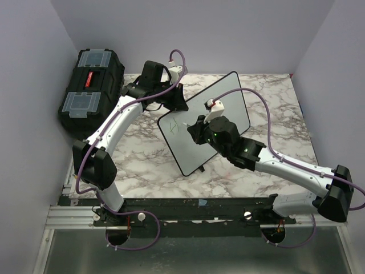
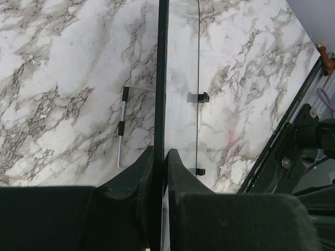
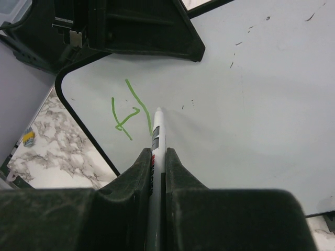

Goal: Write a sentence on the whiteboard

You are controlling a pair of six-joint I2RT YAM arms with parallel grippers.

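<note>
Scene: I am looking at a marble table (image 1: pixel 274 97) from above. The whiteboard (image 1: pixel 181 149) stands tilted at the centre of the frame, and a black toolbox (image 1: pixel 91 85) sits at the upper left.

Left gripper (image 1: pixel 177 103): it is pinched tight on the board's upper left edge. My left wrist view shows both fingers (image 2: pixel 180 172) pressed against the thin black rim, bottom centre.

Right gripper (image 3: pixel 158 154): it is clamped on a white marker (image 3: pixel 158 128), which points up the frame from bottom centre.

The sentence (image 3: pixel 125 112): so far there are only a few green strokes, roughly one letter, at the left of the board face.

Step in hand: I judge the writing has barely begun. The marker tip sits just beside the last stroke. I cannot tell whether it touches the surface.

Next move: I would lay the next letter to the right of these strokes with light, even pressure. The left arm must brace the board so it does not rock.

Only the top view shows: both arms, the board's lean and the toolbox. The strokes (image 1: pixel 178 127) are tiny there.

Only the left wrist view shows: the board edge-on (image 2: pixel 162 78) and a wire prop (image 2: pixel 121 130) lying on the marble to its left.

Only the right wrist view clearly shows: the stroke shapes, the marker tip and faint dark specks on the white face.
</note>
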